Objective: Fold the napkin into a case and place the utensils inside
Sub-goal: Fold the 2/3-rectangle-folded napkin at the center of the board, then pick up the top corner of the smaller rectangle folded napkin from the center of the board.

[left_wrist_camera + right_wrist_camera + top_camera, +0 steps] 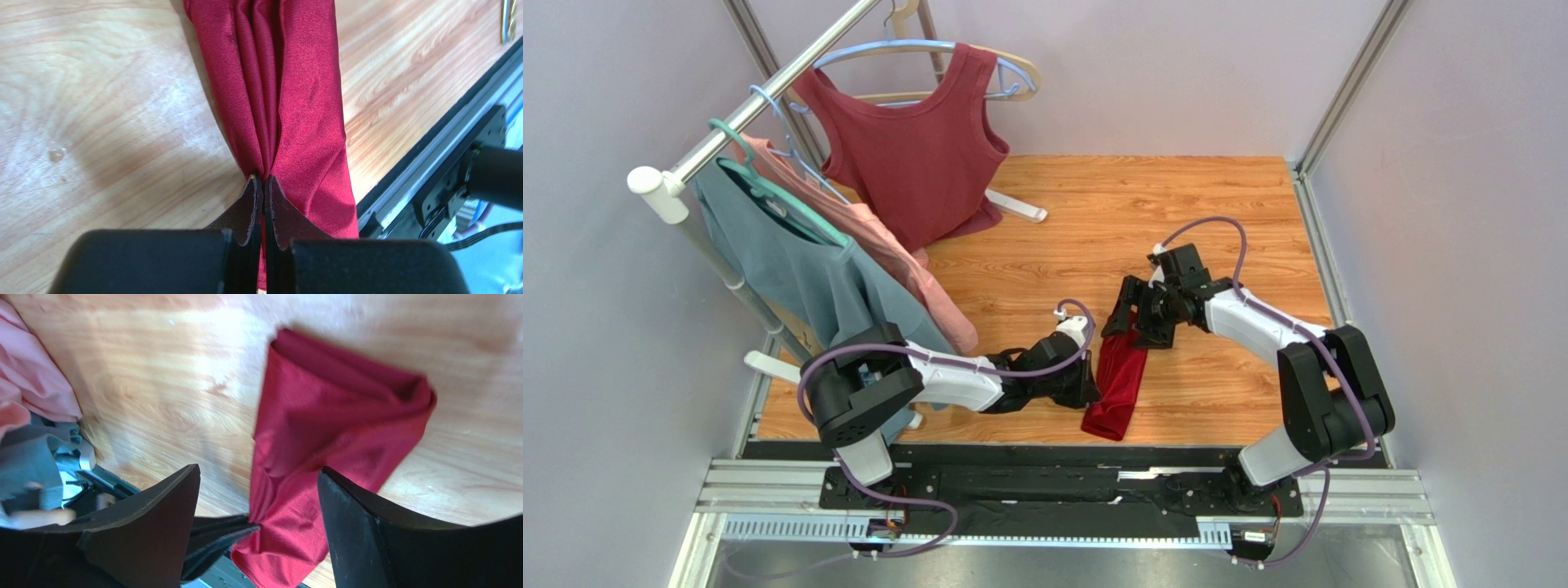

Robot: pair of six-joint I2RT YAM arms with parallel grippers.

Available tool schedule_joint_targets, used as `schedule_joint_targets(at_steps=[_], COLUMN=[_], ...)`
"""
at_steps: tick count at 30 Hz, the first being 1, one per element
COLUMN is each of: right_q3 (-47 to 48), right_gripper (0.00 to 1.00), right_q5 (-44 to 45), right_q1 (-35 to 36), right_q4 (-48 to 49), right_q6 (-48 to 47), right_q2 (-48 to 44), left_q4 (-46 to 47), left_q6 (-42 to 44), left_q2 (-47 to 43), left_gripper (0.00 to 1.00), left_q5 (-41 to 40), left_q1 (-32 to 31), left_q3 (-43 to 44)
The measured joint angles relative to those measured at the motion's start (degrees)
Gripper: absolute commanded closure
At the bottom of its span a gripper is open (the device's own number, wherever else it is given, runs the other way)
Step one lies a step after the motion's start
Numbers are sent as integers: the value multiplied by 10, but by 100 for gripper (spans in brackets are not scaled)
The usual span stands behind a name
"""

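**Left gripper** (264, 184): clenched. Its dark, leathery pads (245, 211) pinch the left long edge of the napkin (288, 79), and the cloth gathers into lengthwise pleats at the pinch. Probably it pins the folds so the strip does not spread.

**Right gripper** (259, 470): released, jaws wide, grasping nothing. It hangs over the napkin's far end, likely about to take a new hold.

**Napkin:** lies mid-worktop (1210, 221) as a narrow strip running far to near.
- Thin crimson weave, fine-ribbed, slight sheen.
- The far end is a fairly straight folded edge, its layers slightly open.
- It is bunched rather than flat, so not yet a tidy case.

**Worktop:** pale, smooth wood grain.

**Utensil** (507, 21): only a slim gold sliver shows, beside the near rail and well apart from the cloth. None can be seen inside the cloth.
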Motion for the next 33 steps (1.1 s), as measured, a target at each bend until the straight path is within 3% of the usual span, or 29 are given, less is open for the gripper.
schedule_joint_targets(at_steps=[3, 5, 6, 7, 8, 12, 14, 16, 18, 20, 26, 32, 33], right_q3=[-32, -52, -59, -64, -66, -67, -73, -85, -99, -108, -131, -165, -165], right_gripper=[25, 25, 26, 26, 26, 26, 26, 27, 28, 28, 37, 61, 72], right_q5=[-9, -10, -11, -11, -12, -19, -27, -36, -45, -53, -80, -102, -104], right_q1=[0, 0, 0, 0, -1, -11, -24, -36, -45, -49, -49, -49, -49], right_q4=[24, 40, 46, 52, 56, 84, 104, 124, 142, 152, 191, 219, 221], right_q6=[4, 6, 7, 6, 6, 8, 14, 22, 34, 41, 43, 39, 38], right_q2=[-3, -9, -13, -18, -21, -24, -25, -25, -25, -25, -26, -34, -34], left_q4=[10, 17, 19, 20, 21, 9, -19, -51, -75, -79, -91, -153, -163], left_q6=[-14, -17, -19, -17, -14, 3, 17, 34, 48, 62, 80, 88, 93], left_q2=[2, 6, 7, 7, 7, 0, -10, -27, -45, -71, -115, -1, 25], left_gripper=[89, 74, 64, 38, 34, 33, 40, 55, 56, 55, 37, 34, 33], left_q5=[-5, -5, -5, -5, -2, 3, -3, -14, -20, -22, 16, 126, 142], left_q1=[1, 1, 1, 1, 1, 0, 0, 2, 9, 24, 97, 181, 189], left_q3=[-5, -5, -5, -4, -3, 24, 30, 37, 49, 55, 97, 272, 302])
